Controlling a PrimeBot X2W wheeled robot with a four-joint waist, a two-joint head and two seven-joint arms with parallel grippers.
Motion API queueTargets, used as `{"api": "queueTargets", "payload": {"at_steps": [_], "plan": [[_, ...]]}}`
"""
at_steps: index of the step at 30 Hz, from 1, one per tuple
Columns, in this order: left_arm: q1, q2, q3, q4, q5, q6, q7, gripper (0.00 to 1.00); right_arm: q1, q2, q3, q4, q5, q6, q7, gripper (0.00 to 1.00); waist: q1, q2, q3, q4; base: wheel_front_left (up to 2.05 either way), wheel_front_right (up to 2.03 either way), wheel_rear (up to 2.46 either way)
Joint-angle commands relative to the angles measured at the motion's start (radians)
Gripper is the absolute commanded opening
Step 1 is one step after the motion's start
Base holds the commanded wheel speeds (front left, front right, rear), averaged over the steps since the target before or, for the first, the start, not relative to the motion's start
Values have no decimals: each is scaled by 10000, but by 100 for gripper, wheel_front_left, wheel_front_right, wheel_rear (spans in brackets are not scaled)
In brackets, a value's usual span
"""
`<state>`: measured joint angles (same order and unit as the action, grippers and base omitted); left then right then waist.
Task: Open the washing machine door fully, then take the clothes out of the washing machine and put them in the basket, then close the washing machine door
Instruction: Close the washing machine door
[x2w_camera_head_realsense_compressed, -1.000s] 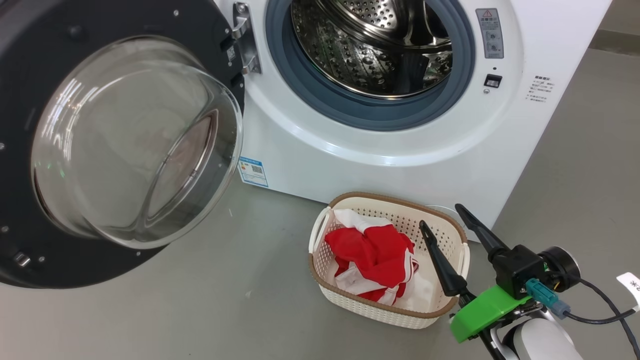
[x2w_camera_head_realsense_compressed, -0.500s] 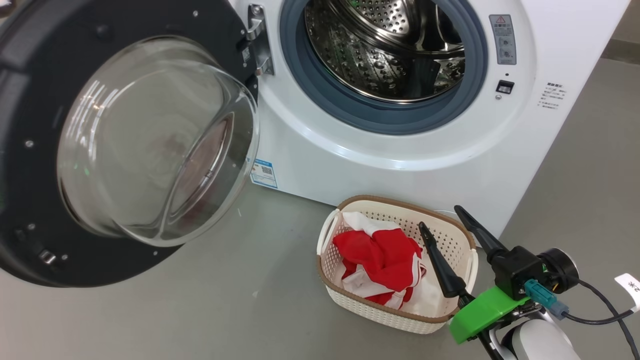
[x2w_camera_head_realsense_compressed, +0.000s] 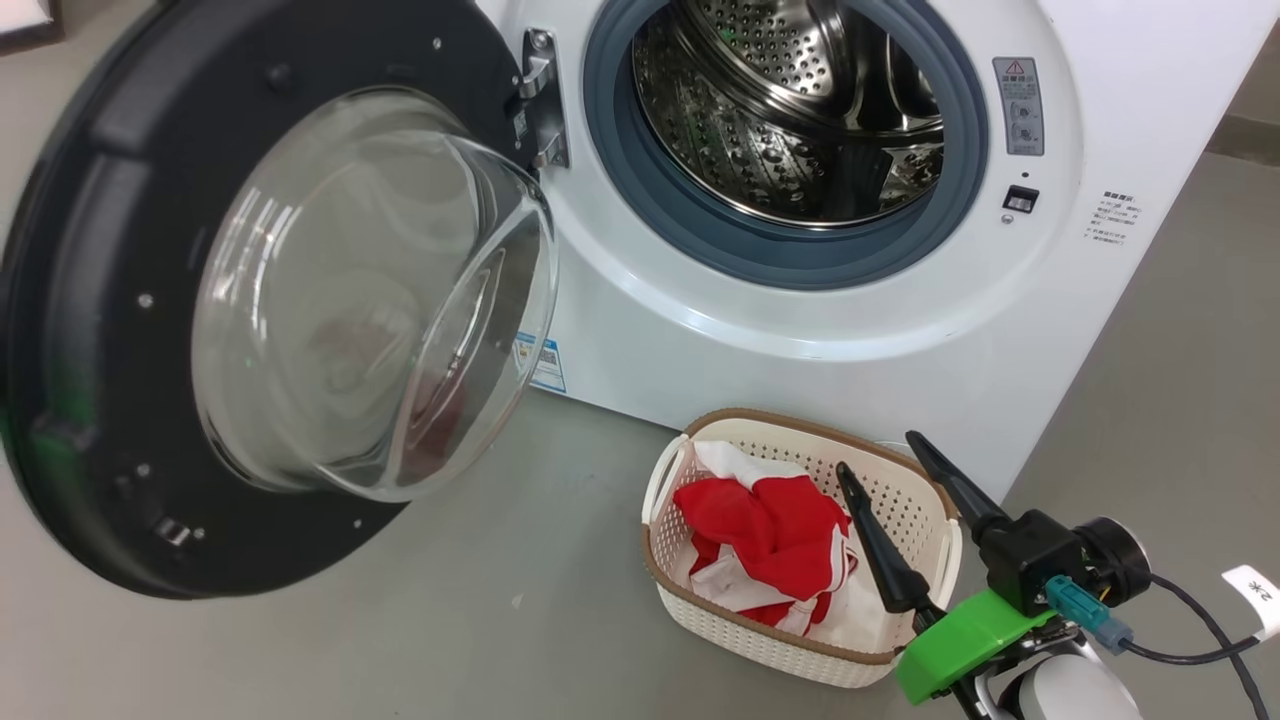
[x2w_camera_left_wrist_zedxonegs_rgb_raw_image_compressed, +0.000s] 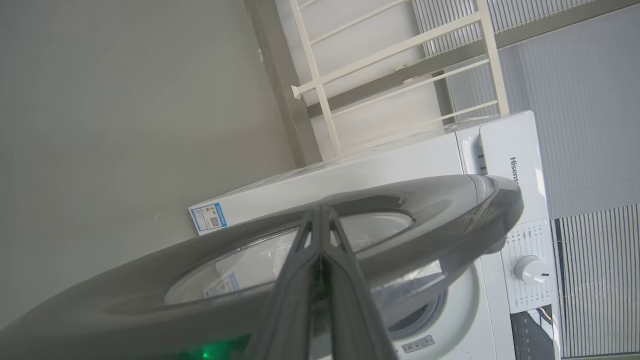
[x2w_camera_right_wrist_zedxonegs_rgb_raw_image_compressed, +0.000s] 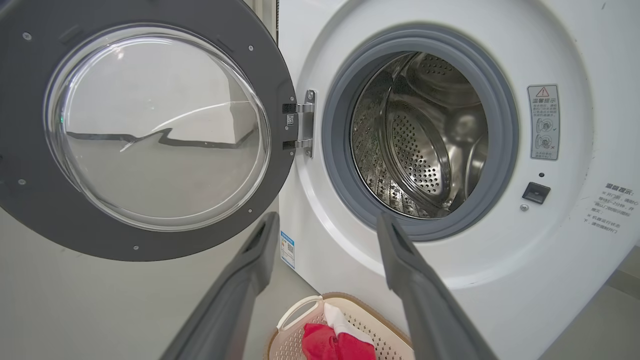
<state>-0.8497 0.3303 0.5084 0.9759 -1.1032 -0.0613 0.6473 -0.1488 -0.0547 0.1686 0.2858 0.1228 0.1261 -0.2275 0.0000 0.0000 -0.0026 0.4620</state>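
Observation:
The washing machine door (x2w_camera_head_realsense_compressed: 110, 300) stands swung out to the left on its hinge, its clear glass bowl (x2w_camera_head_realsense_compressed: 370, 290) facing me. The white washing machine (x2w_camera_head_realsense_compressed: 800, 350) shows a bare steel drum (x2w_camera_head_realsense_compressed: 780, 110). On the floor in front sits the basket (x2w_camera_head_realsense_compressed: 760, 635) with the red and white clothes (x2w_camera_head_realsense_compressed: 770, 520) in it. My right gripper (x2w_camera_head_realsense_compressed: 878, 455) hangs open over the basket's right end, nothing between its fingers. In the left wrist view my left gripper (x2w_camera_left_wrist_zedxonegs_rgb_raw_image_compressed: 318, 210) is shut, lying along the door's (x2w_camera_left_wrist_zedxonegs_rgb_raw_image_compressed: 440, 200) outer face. The right wrist view looks at the door (x2w_camera_right_wrist_zedxonegs_rgb_raw_image_compressed: 150, 240), drum (x2w_camera_right_wrist_zedxonegs_rgb_raw_image_compressed: 425, 140) and clothes (x2w_camera_right_wrist_zedxonegs_rgb_raw_image_compressed: 335, 345).
Grey floor lies all around the machine and basket. A white railing (x2w_camera_left_wrist_zedxonegs_rgb_raw_image_compressed: 400, 50) and window blinds stand behind the machine. A dark cable (x2w_camera_head_realsense_compressed: 1190, 650) trails from my right wrist. The machine's control knob (x2w_camera_left_wrist_zedxonegs_rgb_raw_image_compressed: 531, 269) is at its top.
The head view has shifted, so everything sits further right and lower. The door looks swung slightly in toward the machine. The right gripper stays open over the basket.

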Motion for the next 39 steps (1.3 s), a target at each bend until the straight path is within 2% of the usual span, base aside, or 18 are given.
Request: {"api": "queueTargets", "payload": {"at_steps": [1,8,14,22,31,39], "plan": [[273,122,16,-351,-167,-74,257,0,-131,36,195,-192,63,46,-116,100,0,0,-27,-4,0,0,0],[737,-401,160,-1218,-538,-65,621,0,-89,42,182,-143,196,46,-204,100,0,0,0,-16,0,0,0],[1206,-1010,183,-2438,-800,181,977,0,-107,43,171,-96,282,46,-257,100,0,0,26,-19,0,0,0],[2028,-2006,153,-4415,-1183,831,1557,0,-153,44,124,-35,347,46,-300,100,0,0,81,-108,0,0,0],[2947,-2615,-70,-6543,-1620,1563,2048,0,-252,44,80,27,418,46,-325,100,0,0,214,-461,0,0,0],[3770,-2793,-711,-8168,-2769,2309,1994,0,-319,45,-69,130,308,46,-336,100,0,0,372,-805,0,0,0]]}}
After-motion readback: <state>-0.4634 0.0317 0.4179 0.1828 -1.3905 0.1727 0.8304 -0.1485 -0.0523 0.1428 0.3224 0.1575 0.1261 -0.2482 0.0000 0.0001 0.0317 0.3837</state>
